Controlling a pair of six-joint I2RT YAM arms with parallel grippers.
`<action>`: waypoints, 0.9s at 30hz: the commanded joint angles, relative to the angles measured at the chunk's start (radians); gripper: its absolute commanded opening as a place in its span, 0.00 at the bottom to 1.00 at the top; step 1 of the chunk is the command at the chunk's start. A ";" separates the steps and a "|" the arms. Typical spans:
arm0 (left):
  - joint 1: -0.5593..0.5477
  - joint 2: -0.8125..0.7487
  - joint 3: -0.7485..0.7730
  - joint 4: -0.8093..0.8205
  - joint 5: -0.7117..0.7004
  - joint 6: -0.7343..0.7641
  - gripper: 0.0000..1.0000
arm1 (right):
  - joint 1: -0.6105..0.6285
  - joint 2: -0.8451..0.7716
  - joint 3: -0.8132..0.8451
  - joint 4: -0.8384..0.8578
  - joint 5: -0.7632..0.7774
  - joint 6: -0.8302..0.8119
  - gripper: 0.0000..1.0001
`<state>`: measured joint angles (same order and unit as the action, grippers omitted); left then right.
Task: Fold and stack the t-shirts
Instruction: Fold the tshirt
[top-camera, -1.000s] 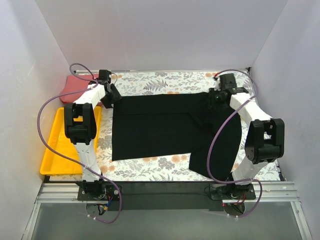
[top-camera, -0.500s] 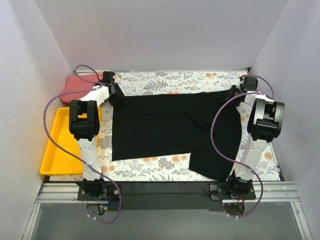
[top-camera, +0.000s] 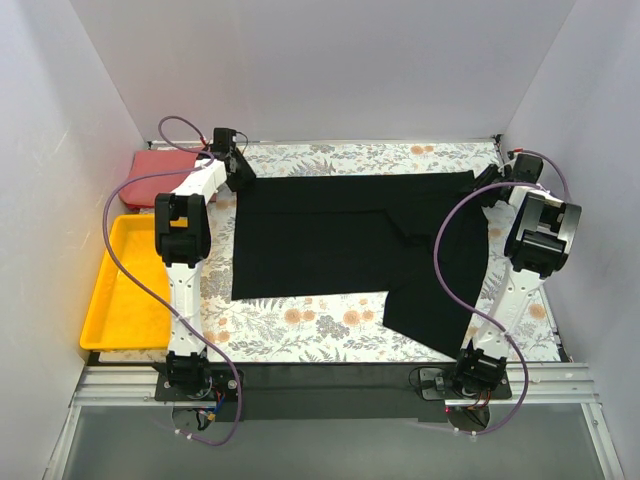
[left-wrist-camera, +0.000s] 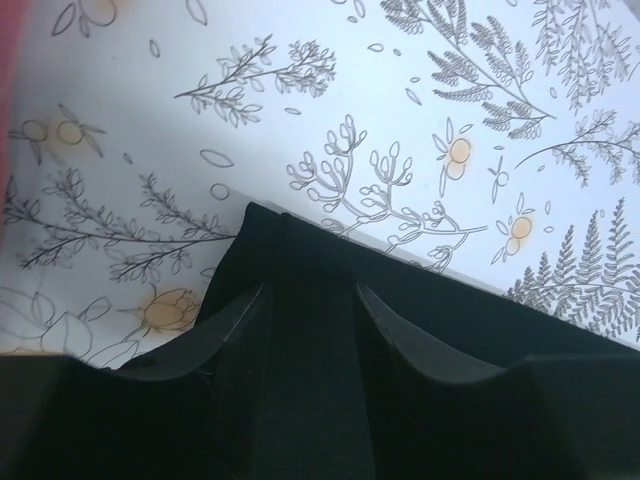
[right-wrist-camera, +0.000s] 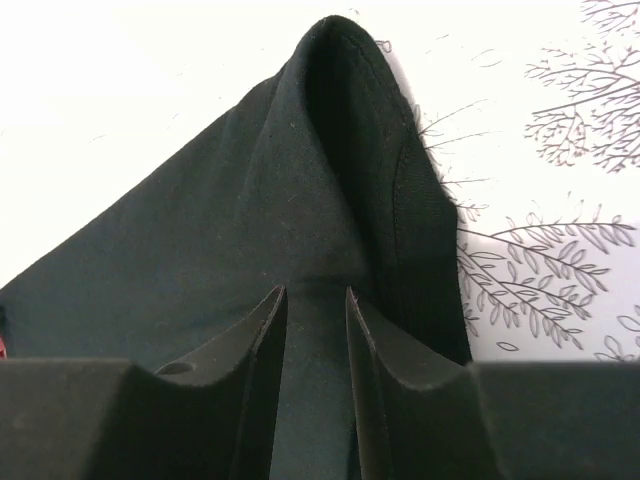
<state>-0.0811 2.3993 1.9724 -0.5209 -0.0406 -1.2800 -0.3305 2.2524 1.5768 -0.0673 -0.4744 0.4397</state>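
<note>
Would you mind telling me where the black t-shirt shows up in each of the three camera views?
Top external: the black t-shirt lies spread across the middle of the picture.
Left wrist: one corner of it sits at lower centre.
Right wrist: a peaked fold of it fills the centre.
Shared landmark: the floral cloth beneath it.

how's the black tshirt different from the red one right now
The black t-shirt lies spread wide over the floral cloth; the coral-red t-shirt is a small bundle at the far left corner. The left gripper and right gripper are open over the black one; nothing touches the red one. Both are plain cloth.
</note>
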 joint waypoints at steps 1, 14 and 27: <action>0.009 0.054 0.011 -0.084 -0.036 -0.010 0.38 | -0.041 0.006 0.011 0.003 0.098 -0.033 0.38; -0.019 -0.209 -0.043 0.004 0.013 0.082 0.74 | 0.053 -0.344 -0.133 -0.130 0.216 -0.242 0.49; -0.198 -0.767 -0.709 0.110 -0.079 0.091 0.76 | 0.594 -0.749 -0.491 -0.299 0.592 -0.397 0.57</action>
<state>-0.2512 1.7405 1.4437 -0.4328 -0.0891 -1.2003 0.2287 1.5280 1.1492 -0.2874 -0.0002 0.0948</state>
